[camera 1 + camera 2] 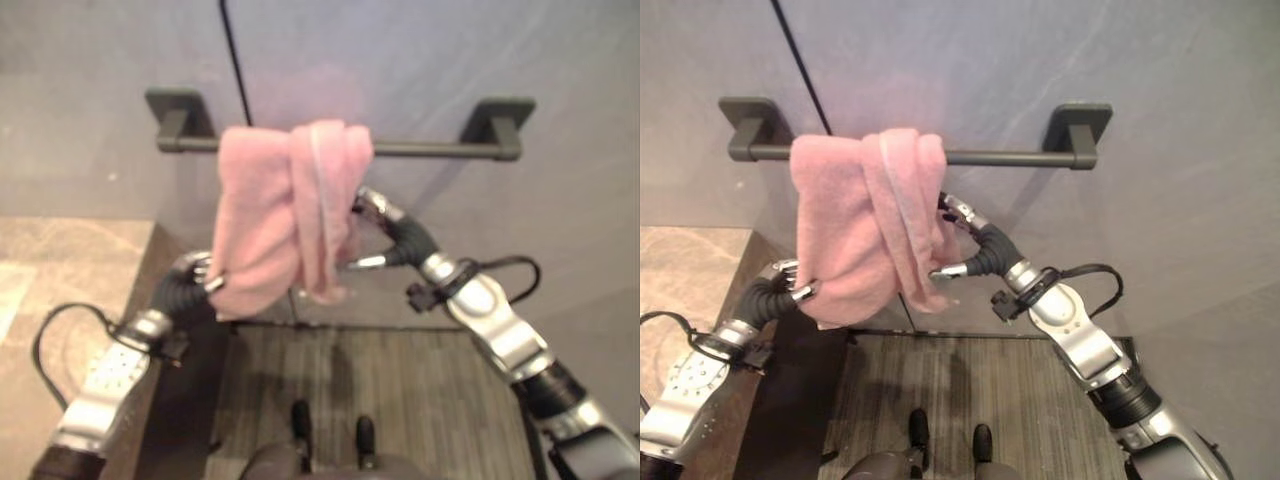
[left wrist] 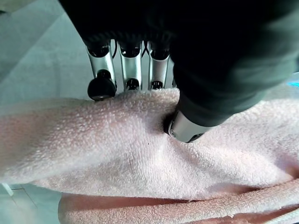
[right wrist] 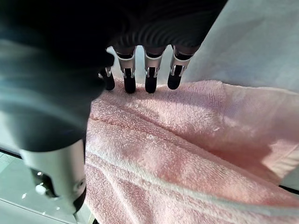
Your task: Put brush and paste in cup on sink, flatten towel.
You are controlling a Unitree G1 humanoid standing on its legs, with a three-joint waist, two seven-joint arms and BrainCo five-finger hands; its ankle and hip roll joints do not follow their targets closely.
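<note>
Pink towel (image 1: 865, 215) hangs bunched over dark wall rail (image 1: 1000, 157), toward rail's left end, folds overlapping; left hand (image 1: 780, 285) pinches towel's lower left edge, fingers (image 2: 131, 70) behind cloth, thumb (image 2: 187, 128) pressing front; right hand (image 1: 965, 245) at towel's right edge, fingertips (image 3: 150, 84) touching cloth, thumb apart from it, grip not clear; stone bench (image 1: 690, 270) at left; wood floor (image 1: 1040, 420) below.

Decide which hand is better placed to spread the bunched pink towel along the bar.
Probably the left hand: its fingers and thumb pinch the towel at its lower corner. The right hand only touches the bunched fold.
</note>
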